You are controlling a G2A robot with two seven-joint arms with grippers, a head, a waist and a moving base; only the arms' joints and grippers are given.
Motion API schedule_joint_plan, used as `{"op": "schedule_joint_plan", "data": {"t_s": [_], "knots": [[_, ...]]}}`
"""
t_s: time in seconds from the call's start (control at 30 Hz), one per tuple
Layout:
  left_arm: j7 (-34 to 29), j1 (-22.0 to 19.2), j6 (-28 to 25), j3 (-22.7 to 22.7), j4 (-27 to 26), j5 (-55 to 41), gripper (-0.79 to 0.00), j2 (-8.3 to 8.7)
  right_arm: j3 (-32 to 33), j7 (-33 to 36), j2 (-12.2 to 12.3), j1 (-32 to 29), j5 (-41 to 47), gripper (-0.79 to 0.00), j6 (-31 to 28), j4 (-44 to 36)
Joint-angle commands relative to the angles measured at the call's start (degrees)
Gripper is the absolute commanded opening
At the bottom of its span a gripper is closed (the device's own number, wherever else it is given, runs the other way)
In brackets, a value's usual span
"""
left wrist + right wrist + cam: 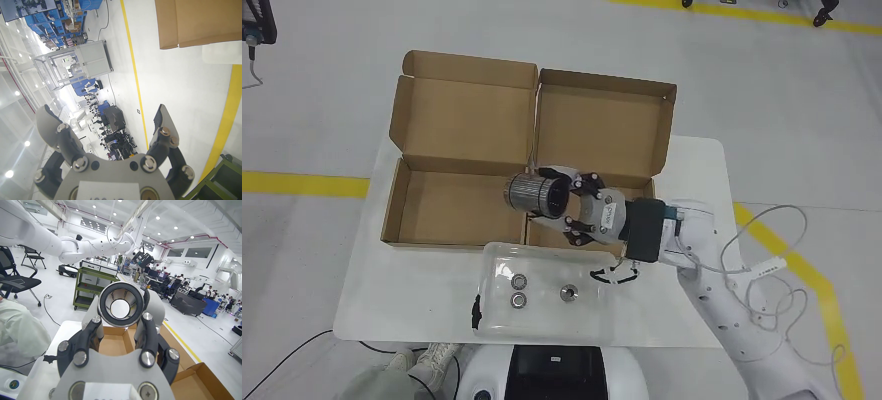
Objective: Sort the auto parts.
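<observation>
White tabletop (694, 170) is carrying two open cardboard boxes side by side across its 12 o'clock half: the left box (442, 205) and the right box (602, 125), both with their lids standing back. A clear plastic tray (547, 312) is sitting at the 6 o'clock edge, just in front of them. Two small metal rings (519, 291) are lying close together in the tray, with a small round part (567, 293) apart from them toward 3 o'clock.

The right gripper (567, 205) is reaching in from 3 o'clock and is clamping a ribbed metal cylinder (532, 193) between both fingers. The cylinder is lying on its side, its free end pointing to 9 o'clock, over the place where the two boxes meet. In the right wrist view the gripper (122, 304) is squeezing the cylinder (121, 288) by its black-rimmed end (hollow right through).

The left gripper (104, 113) is pointing out at the workshop floor, fingers spread wide and holding nothing.
</observation>
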Motion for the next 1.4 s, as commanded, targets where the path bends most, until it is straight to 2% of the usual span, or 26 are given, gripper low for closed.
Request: {"op": "schedule_joint_plan", "data": {"t_s": [0.0,0.17,0.3,0.63,0.87,1.07,1.37], "knots": [[0.0,0.0,0.0,0.0,0.0,0.0,0.000,0.00,-0.1,0.5,0.0,-0.2,-0.1,-0.785,0.1,0.6],[0.0,0.0,0.0,0.0,0.0,0.0,0.000,0.00,-0.4,3.0,0.1,-0.8,-0.4,-0.785,0.2,1.9],[0.0,0.0,0.0,0.0,0.0,0.0,0.000,0.00,-0.9,7.4,0.3,-1.6,-0.4,-0.785,0.4,2.3],[0.0,0.0,0.0,0.0,0.0,0.0,0.000,0.00,-2.2,25.1,0.3,-2.0,3.6,-0.785,2.4,5.3],[0.0,0.0,0.0,0.0,0.0,0.0,0.000,0.00,-2.2,35.8,0.2,-1.5,8.7,-0.785,6.3,9.4],[0.0,0.0,0.0,0.0,0.0,0.0,0.000,0.00,-2.6,38.6,-0.1,-0.6,12.2,-0.785,8.2,13.7],[0.0,0.0,0.0,0.0,0.0,0.0,0.000,0.00,-7.8,47.1,-1.9,5.0,13.3,-0.785,13.6,20.5]]}}
